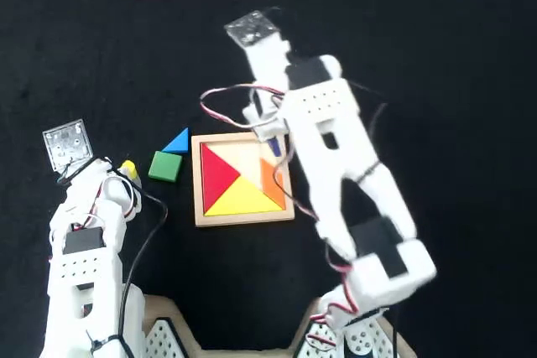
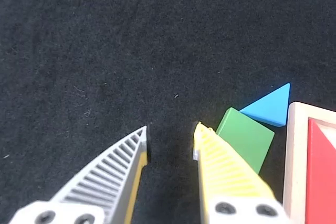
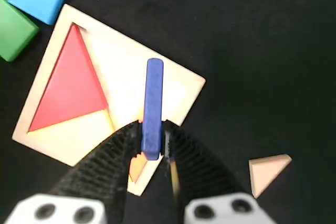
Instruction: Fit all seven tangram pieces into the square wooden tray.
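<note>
The square wooden tray (image 1: pixel 198 184) lies mid-table and holds a red triangle (image 1: pixel 217 173), a yellow triangle (image 1: pixel 244 199) and an orange piece (image 1: pixel 273 180). My right gripper (image 1: pixel 273 136) hangs over the tray's far right part, shut on a dark blue piece (image 3: pixel 153 106) held on edge above the tray (image 3: pixel 128 64). Left of the tray a green square (image 1: pixel 164 166) and a light blue triangle (image 1: pixel 177 142) rest on the cloth. My left gripper (image 2: pixel 170 140) is open just beside the green square (image 2: pixel 247 137), with nothing between its fingers. A tan triangle (image 3: pixel 268 170) lies outside the tray.
Black cloth covers the whole table. The right arm's body stretches from the front edge across the tray's right side. The left arm (image 1: pixel 80 249) stands at the front left. The light blue triangle (image 2: pixel 268 108) touches the green square's far corner.
</note>
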Robot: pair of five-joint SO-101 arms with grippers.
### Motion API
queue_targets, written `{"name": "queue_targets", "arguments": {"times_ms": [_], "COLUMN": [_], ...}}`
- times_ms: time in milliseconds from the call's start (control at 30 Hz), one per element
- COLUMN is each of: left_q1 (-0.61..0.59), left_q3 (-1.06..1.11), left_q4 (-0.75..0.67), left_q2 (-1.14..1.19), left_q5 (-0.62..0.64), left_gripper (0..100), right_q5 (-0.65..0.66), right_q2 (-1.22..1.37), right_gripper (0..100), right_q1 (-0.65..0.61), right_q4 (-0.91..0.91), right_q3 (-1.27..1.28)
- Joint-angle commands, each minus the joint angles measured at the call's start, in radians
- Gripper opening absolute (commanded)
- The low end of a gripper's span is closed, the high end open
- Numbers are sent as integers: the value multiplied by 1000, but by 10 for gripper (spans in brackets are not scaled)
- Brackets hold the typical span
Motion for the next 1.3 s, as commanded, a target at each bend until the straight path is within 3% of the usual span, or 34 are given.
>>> {"name": "queue_targets", "arguments": {"times_ms": [0,267,467,733,1200,1267], "left_q1": [10,27,30,30,30,30], "left_q3": [-5,-5,-5,-5,-5,-5], "left_q4": [-18,-18,-18,-18,-18,-18], "left_q2": [-17,-17,-17,-17,-17,-17], "left_q5": [2,2,2,2,2,2], "left_gripper": [154,152,152,152,152,152], "right_q5": [26,247,244,133,135,133], "right_q2": [145,358,404,426,443,443], "right_gripper": [11,11,11,11,15,57], "right_q1": [-17,-40,-41,-61,-54,-54], "right_q4": [35,252,261,255,245,249], "right_q3": [-174,-446,-466,-469,-427,-421]}}
